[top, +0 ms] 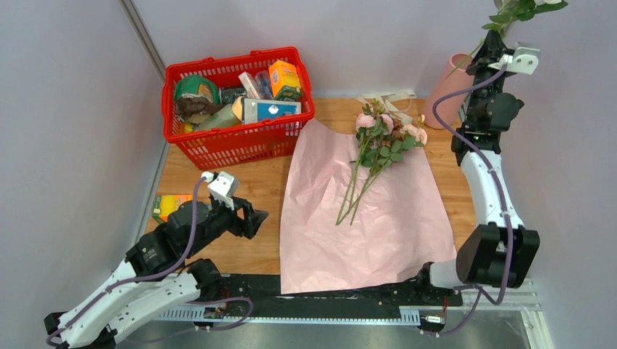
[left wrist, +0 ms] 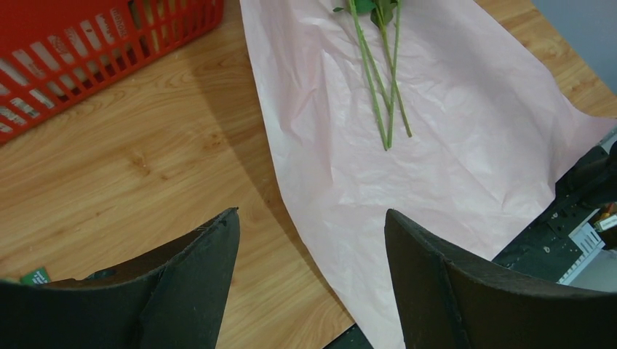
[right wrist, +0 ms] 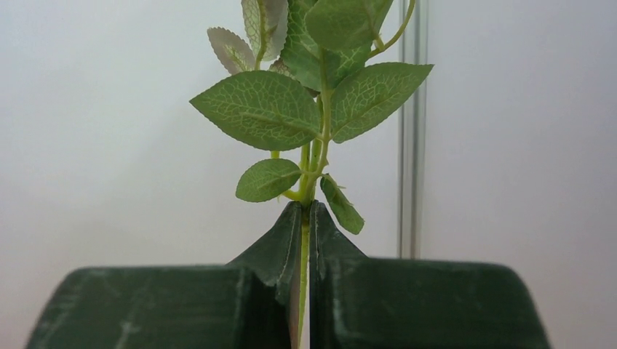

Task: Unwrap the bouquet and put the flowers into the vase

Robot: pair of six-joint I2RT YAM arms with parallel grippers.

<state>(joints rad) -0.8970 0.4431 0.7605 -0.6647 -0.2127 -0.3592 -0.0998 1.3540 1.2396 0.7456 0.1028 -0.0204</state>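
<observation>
Wooden table bears flowers on paper; basket packets' print illegible.

Pale grey walls are enclosing the wooden table on the left, back and right. A thin metal strip is running up the back left corner. Soft, even light is leaving only faint shadows.

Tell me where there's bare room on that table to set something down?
Bare wood lies between the red basket, the pink paper and the open left claw. The paper's near half, below the flowers, is free. Crowded: back right, around flowers and vase.
</observation>
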